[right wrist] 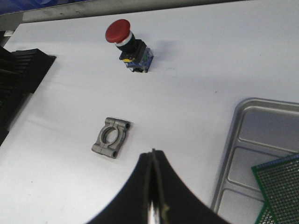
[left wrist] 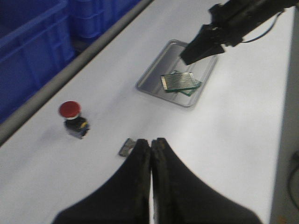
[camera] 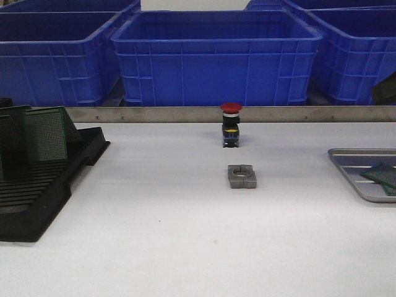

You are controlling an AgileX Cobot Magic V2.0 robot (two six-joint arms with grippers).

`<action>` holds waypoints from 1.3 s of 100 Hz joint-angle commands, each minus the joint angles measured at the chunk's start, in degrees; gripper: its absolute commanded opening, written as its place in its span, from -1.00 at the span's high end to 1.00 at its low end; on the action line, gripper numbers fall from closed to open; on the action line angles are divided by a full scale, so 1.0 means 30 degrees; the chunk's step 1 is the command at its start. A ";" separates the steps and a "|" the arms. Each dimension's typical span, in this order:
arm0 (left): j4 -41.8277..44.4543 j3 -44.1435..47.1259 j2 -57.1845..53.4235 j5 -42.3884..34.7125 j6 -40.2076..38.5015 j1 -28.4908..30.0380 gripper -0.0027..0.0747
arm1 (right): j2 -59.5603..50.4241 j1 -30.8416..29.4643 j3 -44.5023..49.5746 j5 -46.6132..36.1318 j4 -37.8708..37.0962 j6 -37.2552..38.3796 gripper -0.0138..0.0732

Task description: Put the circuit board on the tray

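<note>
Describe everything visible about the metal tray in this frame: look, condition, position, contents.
The tray is a shallow, silver-grey metal pan with rounded corners, a low rim and raised ribs across its floor. It lies flat on the white table at the robot's right, partly cut off by the front view's edge. Two green perforated circuit boards lie overlapping inside it. The right gripper is above it; neither gripper touches it.

2 green circuit boards (left wrist: pixel 179 82) lie overlapped on the silver tray (left wrist: pixel 154 74).
</note>
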 commanded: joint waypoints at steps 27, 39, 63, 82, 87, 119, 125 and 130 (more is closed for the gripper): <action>0.3573 0.1116 -0.4802 -0.7860 -0.6759 -0.0158 0.98 | -0.5757 -0.0108 -0.0415 0.0130 0.0313 -0.0068 0.82; 0.4272 0.2570 -0.6065 -1.0209 -0.7768 -0.0158 0.98 | -0.7987 -0.0108 -0.0415 -0.0768 0.0313 -0.0068 0.82; 0.4075 0.5861 -0.8126 -1.3543 -0.8326 -0.0158 0.98 | -1.1010 0.0428 -0.0363 -0.1902 0.0313 -0.0068 0.82; 0.4075 0.7920 -0.9902 -1.4830 -0.8326 -0.0158 0.98 | -1.3279 0.2081 0.0144 -0.5275 0.0335 -0.0082 0.82; 0.4075 0.8405 -1.0418 -1.5077 -0.8326 -0.0158 0.98 | -1.4139 0.2434 0.0516 -0.6230 0.0335 -0.0082 0.82; 0.3067 1.1841 -1.3601 -1.7703 -0.8326 -0.0158 0.98 | -1.9197 0.2958 0.4240 -0.7450 0.0335 -0.0088 0.82; 0.3036 1.2404 -1.4159 -1.7621 -0.8326 -0.0158 0.98 | -2.0208 0.2958 0.5125 -0.7450 0.0335 -0.0088 0.82; 0.3036 1.2883 -1.4671 -1.7303 -0.8326 -0.0158 0.98 | -2.1046 0.2958 0.5808 -0.7450 0.0335 -0.0088 0.82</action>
